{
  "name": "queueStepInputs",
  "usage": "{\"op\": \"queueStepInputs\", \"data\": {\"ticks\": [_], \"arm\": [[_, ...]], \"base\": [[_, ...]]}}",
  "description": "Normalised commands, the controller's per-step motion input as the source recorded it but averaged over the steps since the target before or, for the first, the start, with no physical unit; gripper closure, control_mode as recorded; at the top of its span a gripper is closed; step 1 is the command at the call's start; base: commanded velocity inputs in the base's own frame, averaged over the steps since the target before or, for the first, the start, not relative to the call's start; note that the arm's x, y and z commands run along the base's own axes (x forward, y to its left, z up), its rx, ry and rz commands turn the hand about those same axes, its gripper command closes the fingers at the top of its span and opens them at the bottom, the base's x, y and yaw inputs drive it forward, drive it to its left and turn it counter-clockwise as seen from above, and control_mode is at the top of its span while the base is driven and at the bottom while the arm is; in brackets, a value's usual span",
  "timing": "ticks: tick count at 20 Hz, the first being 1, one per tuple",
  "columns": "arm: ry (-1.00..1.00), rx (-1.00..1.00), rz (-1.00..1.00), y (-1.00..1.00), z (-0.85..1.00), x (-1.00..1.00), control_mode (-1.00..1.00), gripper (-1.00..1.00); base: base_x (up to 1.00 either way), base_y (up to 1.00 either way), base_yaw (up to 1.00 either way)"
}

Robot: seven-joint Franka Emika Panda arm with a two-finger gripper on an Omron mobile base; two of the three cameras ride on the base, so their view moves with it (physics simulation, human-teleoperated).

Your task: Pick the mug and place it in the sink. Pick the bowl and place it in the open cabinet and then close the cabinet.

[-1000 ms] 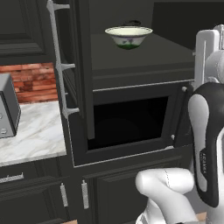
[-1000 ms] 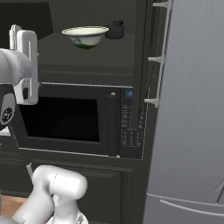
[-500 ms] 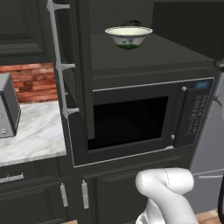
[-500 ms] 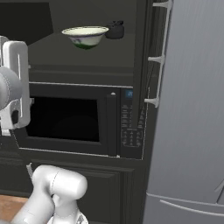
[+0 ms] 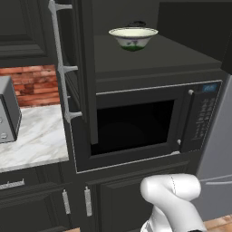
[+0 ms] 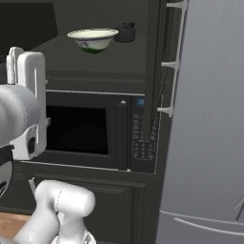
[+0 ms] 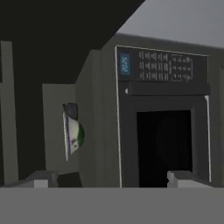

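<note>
On the shelf of the open cabinet (image 5: 86, 68), above one built-in microwave (image 5: 149, 122), sits one bowl (image 5: 133, 37), with one small dark object (image 6: 126, 32) just behind it. One pincer (image 7: 109, 178) hangs released, its tips wide apart, grasping nothing. Compared with a second ago, the arm has moved lower, the bowl unmoved.

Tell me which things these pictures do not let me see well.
- Small dark object behind the pale cream bowl with a green pattern: in the left base view the bowl hides most of it; too small to identify.
- Tall dark cabinet door with a long silver bar handle: its top is cut off by the upper edge.
- Black built-in microwave: its inside is too dark to see.
</note>
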Motion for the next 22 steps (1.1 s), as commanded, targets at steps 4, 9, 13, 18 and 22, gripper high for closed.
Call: {"op": "queueStepInputs", "data": {"ticks": [4,9,13,18,22], "arm": [[0.00,0.00,0.02,-0.41,-0.01,-0.33,-1.00,-1.00],[0.00,0.00,0.04,-0.29,-0.01,-0.22,-1.00,-1.00],[0.00,0.00,0.00,-0.41,-0.03,0.00,-1.00,-1.00],[-0.02,0.00,0.00,-0.45,-0.02,-0.01,-1.00,-1.00],[-0.08,0.00,0.00,-0.49,-0.05,-0.02,-1.00,-1.00]], "base": [[0.00,0.00,0.00],[0.00,0.00,0.00],[0.00,0.00,0.00],[0.00,0.00,0.00],[0.00,0.00,0.00]]}}
